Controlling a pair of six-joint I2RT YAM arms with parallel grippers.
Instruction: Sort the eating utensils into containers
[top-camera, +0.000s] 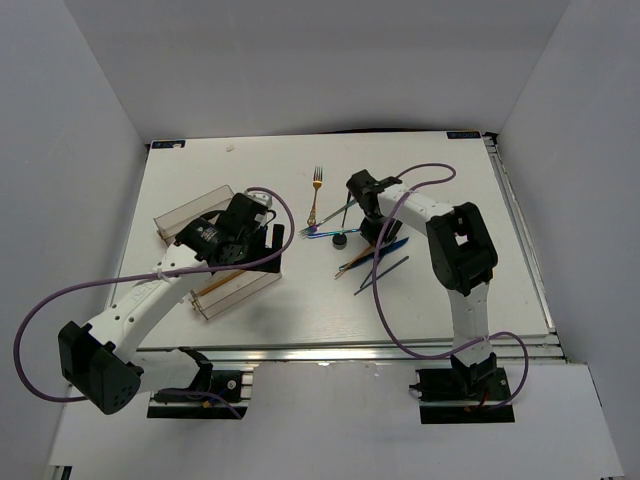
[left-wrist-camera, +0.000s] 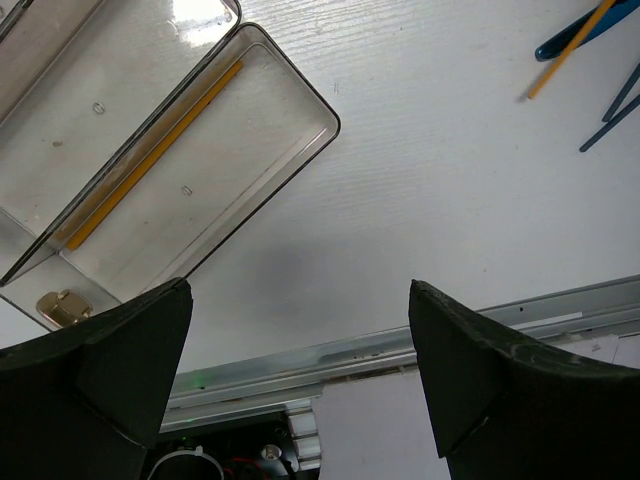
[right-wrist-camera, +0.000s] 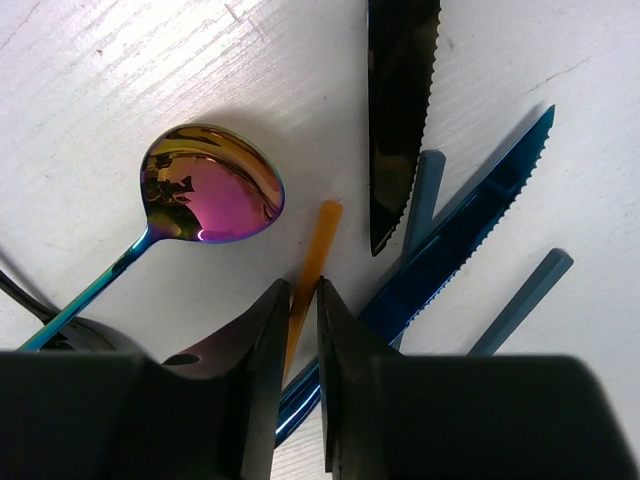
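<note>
The clear organiser tray (top-camera: 186, 212) lies at the left; one gold stick (left-wrist-camera: 150, 160) lies in a compartment of the tray (left-wrist-camera: 318, 100). My left gripper (left-wrist-camera: 300, 290) is open and empty, held over bare table beside the tray's near end (top-camera: 263, 243). The loose utensils lie mid-table: an iridescent spoon (right-wrist-camera: 210, 185), a black knife (right-wrist-camera: 400, 90), a blue knife (right-wrist-camera: 470, 220), blue-grey sticks (right-wrist-camera: 525, 290) and a gold fork (top-camera: 317, 190). My right gripper (right-wrist-camera: 303, 285) is down in this pile (top-camera: 368, 230), shut on a gold stick (right-wrist-camera: 320, 235).
A black spoon bowl (top-camera: 340, 238) lies beside the right gripper. The blue knife (left-wrist-camera: 575, 35) and blue sticks (left-wrist-camera: 610, 115) show at the far right of the left wrist view. The table's metal front rail (left-wrist-camera: 400, 345) runs close below the left gripper. White walls enclose the table.
</note>
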